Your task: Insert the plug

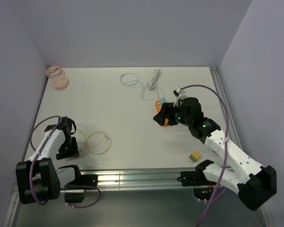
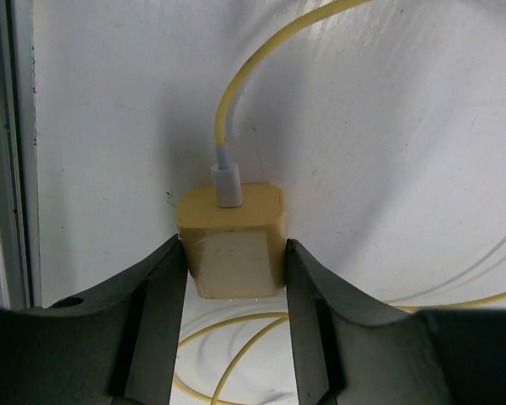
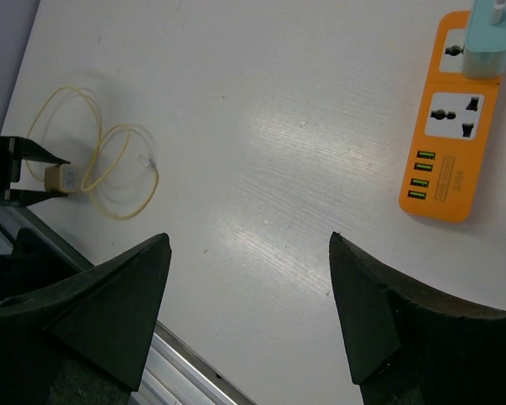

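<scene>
The yellow plug [image 2: 232, 240], a squarish adapter with a yellow cable [image 2: 236, 84] coming out of its top, lies on the white table near the left front edge. My left gripper [image 2: 234, 253] has both fingers pressed against its sides. From the right wrist view the plug [image 3: 61, 177] is small at the far left. An orange power strip [image 3: 447, 143] lies at mid table with a teal plug [image 3: 487, 42] in one socket. My right gripper [image 3: 249, 239] hovers open beside the strip [image 1: 158, 103], holding nothing.
The yellow cable coils [image 1: 98, 142] lie right of the left gripper [image 1: 75, 149]. A pink object [image 1: 57, 78] sits at the back left, a white cable [image 1: 154, 79] at the back, and a small olive block [image 1: 194, 155] at the front right. A metal rail [image 1: 132, 177] borders the near edge.
</scene>
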Robot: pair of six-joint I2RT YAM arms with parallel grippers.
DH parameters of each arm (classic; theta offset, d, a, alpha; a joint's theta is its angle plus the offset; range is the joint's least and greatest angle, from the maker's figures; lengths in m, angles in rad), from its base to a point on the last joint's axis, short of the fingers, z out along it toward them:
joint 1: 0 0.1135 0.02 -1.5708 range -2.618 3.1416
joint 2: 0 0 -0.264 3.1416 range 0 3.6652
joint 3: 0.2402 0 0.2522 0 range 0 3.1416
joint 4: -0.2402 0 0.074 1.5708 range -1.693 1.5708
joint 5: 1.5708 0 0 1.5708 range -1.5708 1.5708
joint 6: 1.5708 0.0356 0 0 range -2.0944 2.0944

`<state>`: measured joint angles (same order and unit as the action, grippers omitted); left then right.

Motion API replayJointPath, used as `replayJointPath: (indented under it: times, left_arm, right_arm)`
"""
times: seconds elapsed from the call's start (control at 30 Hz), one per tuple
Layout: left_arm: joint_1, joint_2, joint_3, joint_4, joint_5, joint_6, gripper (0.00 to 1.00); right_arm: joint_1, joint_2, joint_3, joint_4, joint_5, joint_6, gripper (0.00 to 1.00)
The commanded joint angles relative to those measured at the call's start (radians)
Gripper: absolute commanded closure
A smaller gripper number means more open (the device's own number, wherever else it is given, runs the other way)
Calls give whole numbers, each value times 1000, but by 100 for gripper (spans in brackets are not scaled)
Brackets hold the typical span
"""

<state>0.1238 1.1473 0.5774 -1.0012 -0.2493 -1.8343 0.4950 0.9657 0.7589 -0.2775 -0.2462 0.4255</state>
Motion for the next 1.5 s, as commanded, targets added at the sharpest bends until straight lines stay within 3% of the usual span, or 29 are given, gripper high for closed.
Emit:
replayJointPath:
  times: [0.0, 0.07, 0.1, 0.27, 0.4, 0.5, 0.63, 0.7, 0.77, 0.9, 1.03, 1.13, 1.3, 1.47]
  left_arm:
    - [4, -35, -14, 16, 22, 50, 76]
    - [4, -79, -4, 6, 27, 87, 88]
    - [4, -96, 2, -5, 33, 99, 100]
    - [-3, -216, 82, -69, 19, 226, 100]
    - [-7, -306, 119, -4, 54, 417, 100]
    - [-10, -357, 124, 67, 154, 561, 100]
    - [-30, -440, 115, 360, 440, 786, 100]
    - [-65, -468, 111, 506, 519, 814, 100]
    - [-96, -448, 154, 535, 583, 863, 100]
    - [-257, -336, 311, 516, 536, 984, 100]
    - [-505, -169, 444, 492, 512, 1122, 100]
    - [-666, -97, 486, 457, 420, 1187, 100]
    - [-895, -118, 457, 481, 305, 1250, 100]
    - [-1033, -156, 430, 498, 254, 1317, 100]
  right_arm:
    - [7, 4, 13, 14, 28, -17, 18]
    - [7, 8, 16, 11, 35, -19, 18]
    - [7, 13, 22, 9, 39, -22, 18]
    - [7, 28, 42, -6, 71, -24, 18]
    - [7, 39, 69, -17, 93, -5, 18]
    - [5, 36, 95, -22, 81, -2, 18]
    - [5, 30, 132, -40, 52, 2, 17]
    - [5, 31, 149, -52, 54, 10, 16]
    - [5, 41, 167, -61, 42, 13, 16]
    - [1, 48, 191, -74, 3, 39, 14]
    - [-32, 56, 209, -81, -77, 55, 3]
    - [-41, 50, 247, -132, -88, 32, 2]
    - [-47, -21, 312, -248, -117, -2, 5]
    - [-47, -50, 379, -325, -211, -2, 11]
